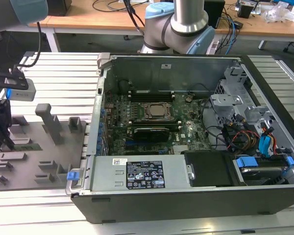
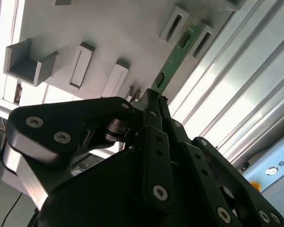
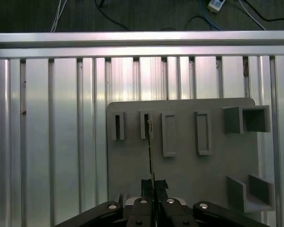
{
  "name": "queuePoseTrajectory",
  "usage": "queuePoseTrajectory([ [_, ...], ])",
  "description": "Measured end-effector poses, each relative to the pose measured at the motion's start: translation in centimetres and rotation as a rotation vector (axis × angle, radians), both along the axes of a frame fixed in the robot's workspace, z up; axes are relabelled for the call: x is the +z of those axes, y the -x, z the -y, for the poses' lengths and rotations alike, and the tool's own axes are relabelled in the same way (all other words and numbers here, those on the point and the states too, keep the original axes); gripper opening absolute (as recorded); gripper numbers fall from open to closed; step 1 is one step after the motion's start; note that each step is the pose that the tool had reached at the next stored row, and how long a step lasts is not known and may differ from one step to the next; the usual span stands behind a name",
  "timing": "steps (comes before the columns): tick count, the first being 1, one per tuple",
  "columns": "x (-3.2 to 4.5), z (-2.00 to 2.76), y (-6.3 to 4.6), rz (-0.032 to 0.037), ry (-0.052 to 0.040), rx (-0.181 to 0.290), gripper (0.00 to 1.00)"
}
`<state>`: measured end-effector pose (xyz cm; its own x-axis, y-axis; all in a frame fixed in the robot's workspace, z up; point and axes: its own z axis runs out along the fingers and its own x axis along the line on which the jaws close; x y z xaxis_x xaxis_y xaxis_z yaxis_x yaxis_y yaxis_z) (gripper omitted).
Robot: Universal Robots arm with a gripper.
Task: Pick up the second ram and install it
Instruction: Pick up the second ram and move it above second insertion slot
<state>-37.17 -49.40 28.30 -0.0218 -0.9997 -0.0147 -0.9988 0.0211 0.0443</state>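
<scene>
First wrist view: gripper [image 3: 153, 185] pinched on second ram [image 3: 151, 151], stick at the grey tray [image 3: 189, 175].
Jaws narrow, clamped on its near end. Far end sits above the tray blocks [image 2: 172, 26], so I'd call it grasped and lifted. Transfer into the open computer case [image 1: 161, 68] and install not yet done.

Clearance, tray to open case

Claw [image 3: 153, 185] clamps the second ram [image 3: 151, 151]; slotted blocks [image 3: 169, 135] lie below its far end. In the exterior view, left of centre, a tall grey post [image 1: 51, 122] and the case side wall [image 1: 95, 127] stand between tray [image 1: 39, 166] and motherboard [image 1: 152, 142]. The case is open-topped; cables [image 1: 235, 134] crowd centre right.
</scene>
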Motion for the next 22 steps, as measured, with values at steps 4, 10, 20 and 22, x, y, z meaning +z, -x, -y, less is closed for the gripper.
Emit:
queuePoseTrajectory([
  [4, 0.38, 0.00, 0.0, 0.0002, -0.0001, 0.000, 0.13],
  [10, 1.01, 0.00, 0.0, 0.0001, -0.0001, 0.000, 0.13],
  [20, 2.25, 0.00, 0.0, 0.0002, -0.0001, 0.000, 0.13],
  [22, 2.57, 0.00, 0.0, 0.0002, -0.0001, 0.000, 0.13],
])
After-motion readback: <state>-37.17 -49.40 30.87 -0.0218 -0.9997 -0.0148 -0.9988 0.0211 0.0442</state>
